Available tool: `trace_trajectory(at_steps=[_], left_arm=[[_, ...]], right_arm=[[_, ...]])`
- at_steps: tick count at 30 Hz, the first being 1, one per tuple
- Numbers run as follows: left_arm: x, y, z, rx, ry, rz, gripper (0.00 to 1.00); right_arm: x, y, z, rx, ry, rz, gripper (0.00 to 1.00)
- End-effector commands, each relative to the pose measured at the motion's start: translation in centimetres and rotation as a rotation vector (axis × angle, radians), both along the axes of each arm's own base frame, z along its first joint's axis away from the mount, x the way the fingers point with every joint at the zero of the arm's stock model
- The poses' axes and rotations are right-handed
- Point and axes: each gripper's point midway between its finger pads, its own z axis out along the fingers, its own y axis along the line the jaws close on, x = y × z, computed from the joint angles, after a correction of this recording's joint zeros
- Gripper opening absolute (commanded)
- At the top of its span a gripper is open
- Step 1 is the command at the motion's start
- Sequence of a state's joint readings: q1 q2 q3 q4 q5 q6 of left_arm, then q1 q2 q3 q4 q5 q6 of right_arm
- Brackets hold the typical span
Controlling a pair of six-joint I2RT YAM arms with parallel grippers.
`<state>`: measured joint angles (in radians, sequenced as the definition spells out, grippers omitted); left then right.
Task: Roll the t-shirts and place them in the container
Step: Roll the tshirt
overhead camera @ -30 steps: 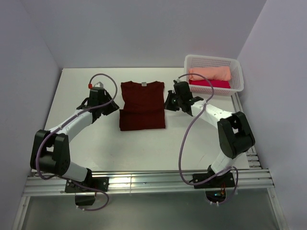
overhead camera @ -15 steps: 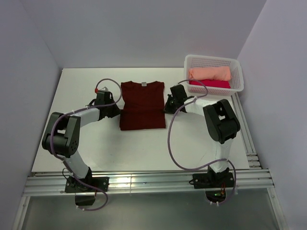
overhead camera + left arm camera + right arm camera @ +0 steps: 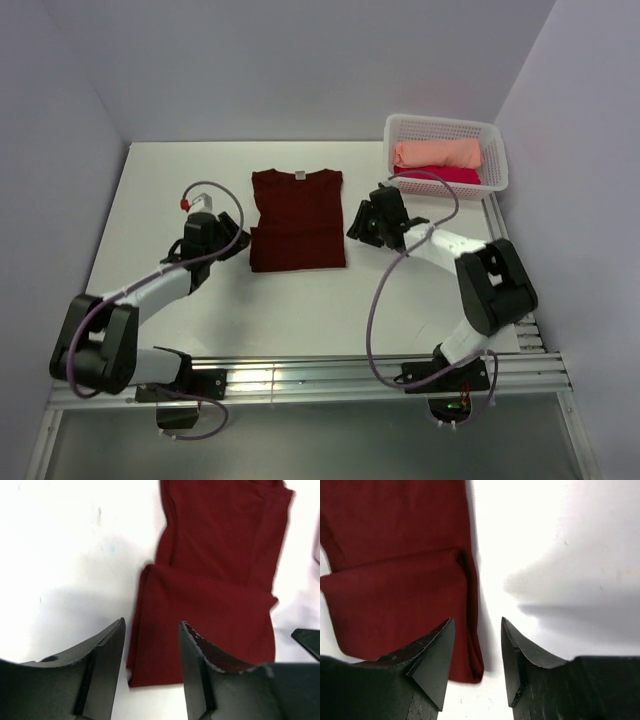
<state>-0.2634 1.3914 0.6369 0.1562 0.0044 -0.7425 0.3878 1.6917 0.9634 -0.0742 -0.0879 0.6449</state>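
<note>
A dark maroon t-shirt (image 3: 297, 222) lies flat in the middle of the white table (image 3: 300, 310), its lower part folded up over itself and a small pale neck label (image 3: 299, 176) at the far end. My left gripper (image 3: 240, 243) hovers open at the shirt's near left corner. In the left wrist view the open left gripper (image 3: 151, 625) frames the folded edge of the maroon t-shirt (image 3: 215, 580) and holds nothing. My right gripper (image 3: 356, 227) stands open beside the shirt's right edge. The right wrist view shows the open right gripper (image 3: 478, 621) empty over the corner of the maroon t-shirt (image 3: 395, 555).
A white mesh basket (image 3: 440, 121) stands at the back right corner. It holds a rolled peach t-shirt (image 3: 435, 153) and a crimson-pink one (image 3: 440, 175). Pale walls close in the table on three sides. An aluminium rail (image 3: 300, 378) runs along the near edge.
Both grippers have opened and let go of the shirt's side edges. Each has drawn back slightly toward the near side. The shirt stays folded.
</note>
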Motion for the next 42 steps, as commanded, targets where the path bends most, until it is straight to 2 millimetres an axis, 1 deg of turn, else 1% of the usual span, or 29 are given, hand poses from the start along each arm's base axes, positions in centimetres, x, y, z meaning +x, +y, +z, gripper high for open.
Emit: trace_trajectory(at_steps=[1, 2, 3, 4, 5, 6, 7, 8, 9, 10, 11, 13, 14, 15, 17, 18, 20, 22, 23, 24, 26, 28, 29, 32, 35, 37, 38, 39, 42], left_arm=[[-1.2, -0.4, 2.2, -0.011, -0.148, 0.013, 0.53], [-2.6, -0.9, 0.9, -0.004, -0.134, -0.003, 0.55], [-2.8, -0.8, 1.3, -0.010, -0.159, 0.019, 0.55], [-3.1, -0.9, 1.2, -0.012, -0.169, 0.023, 0.55], [-4.0, -1.1, 0.4, -0.004, -0.162, 0.016, 0.54], [-4.1, -0.7, 0.3, 0.010, -0.175, 0.046, 0.54], [-4.4, -0.8, 0.4, 0.010, -0.190, 0.050, 0.54], [-5.3, -1.3, -0.2, 0.016, -0.191, 0.031, 0.53], [-5.6, -1.4, -0.3, 0.016, -0.196, 0.035, 0.53], [-5.8, -1.4, -0.3, 0.021, -0.203, 0.034, 0.53], [-6.3, -1.4, -0.9, 0.030, -0.196, 0.030, 0.52], [-6.6, -1.1, -1.3, 0.041, -0.198, 0.032, 0.52], [-6.8, -1.2, -1.6, 0.041, -0.193, 0.024, 0.53], [-6.6, -1.4, -1.1, 0.035, -0.217, 0.011, 0.53], [-6.7, -1.5, -1.2, 0.036, -0.221, 0.005, 0.53], [-6.6, -1.6, -1.3, 0.038, -0.229, -0.005, 0.53], [-6.4, -1.9, -1.4, 0.043, -0.234, -0.022, 0.53], [-6.1, -2.3, -2.0, 0.042, -0.233, -0.034, 0.53], [-6.0, -2.6, -2.1, 0.037, -0.233, -0.047, 0.53], [-5.9, -2.7, -2.6, 0.046, -0.219, -0.046, 0.53], [-5.5, -2.6, -2.7, 0.066, -0.199, -0.030, 0.52], [-5.5, -2.5, -2.7, 0.068, -0.202, -0.031, 0.53], [-5.4, -2.5, -2.6, 0.068, -0.204, -0.027, 0.53], [-5.5, -2.7, -2.6, 0.060, -0.209, -0.038, 0.52], [-5.4, -2.7, -2.6, 0.065, -0.213, -0.036, 0.52], [-5.5, -2.8, -2.5, 0.061, -0.220, -0.046, 0.52], [-5.5, -2.9, -2.5, 0.064, -0.226, -0.056, 0.52], [-5.4, -3.1, -2.2, 0.056, -0.240, -0.064, 0.53], [-5.4, -3.1, -2.2, 0.061, -0.240, -0.069, 0.54]], right_arm=[[-2.1, -1.4, 2.0, -0.064, -0.122, -0.042, 0.50], [-2.7, -1.4, 1.9, -0.069, -0.137, -0.048, 0.50], [-2.9, -0.9, 2.5, -0.054, -0.184, -0.060, 0.50], [-4.1, -1.3, 1.3, -0.064, -0.174, -0.069, 0.50], [-4.5, -1.0, 2.0, -0.048, -0.207, -0.075, 0.50], [-4.5, -0.5, 2.4, -0.041, -0.258, -0.097, 0.50], [-5.6, -0.9, 1.1, -0.060, -0.258, -0.100, 0.50], [-6.0, -0.5, 1.0, -0.061, -0.280, -0.099, 0.51], [-5.8, -0.3, 1.3, -0.058, -0.320, -0.111, 0.50], [-6.7, 0.2, 0.4, -0.070, -0.315, -0.089, 0.51], [-7.0, 0.1, 0.0, -0.079, -0.318, -0.088, 0.50], [-7.4, 0.5, -0.1, -0.058, -0.329, -0.072, 0.50], [-7.3, 0.6, 0.2, -0.054, -0.339, -0.066, 0.51], [-7.2, 0.8, 0.9, -0.053, -0.367, -0.038, 0.51], [-6.9, 0.8, 1.4, -0.076, -0.392, -0.029, 0.52], [-7.0, 0.7, 1.4, -0.111, -0.399, -0.009, 0.54], [-6.7, 0.9, 1.7, -0.118, -0.417, -0.009, 0.55], [-6.8, 1.3, 1.1, -0.115, -0.422, 0.019, 0.55], [-6.7, 1.9, 1.4, -0.091, -0.439, 0.031, 0.55], [-6.6, 2.1, 1.4, -0.090, -0.447, 0.037, 0.55], [-6.3, 2.4, 1.9, -0.072, -0.479, 0.036, 0.54], [-6.1, 2.6, 2.1, -0.077, -0.493, 0.046, 0.54], [-6.2, 2.7, 1.4, -0.089, -0.472, 0.054, 0.54], [-6.1, 3.3, 1.1, -0.078, -0.460, 0.074, 0.53], [-6.4, 3.1, 1.2, -0.077, -0.458, 0.079, 0.52], [-6.7, 3.1, 0.8, -0.075, -0.450, 0.089, 0.50], [-6.7, 3.2, 0.8, -0.069, -0.457, 0.094, 0.49], [-6.8, 3.3, 0.7, -0.068, -0.455, 0.102, 0.48], [-6.6, 3.7, 0.3, -0.075, -0.439, 0.115, 0.48]])
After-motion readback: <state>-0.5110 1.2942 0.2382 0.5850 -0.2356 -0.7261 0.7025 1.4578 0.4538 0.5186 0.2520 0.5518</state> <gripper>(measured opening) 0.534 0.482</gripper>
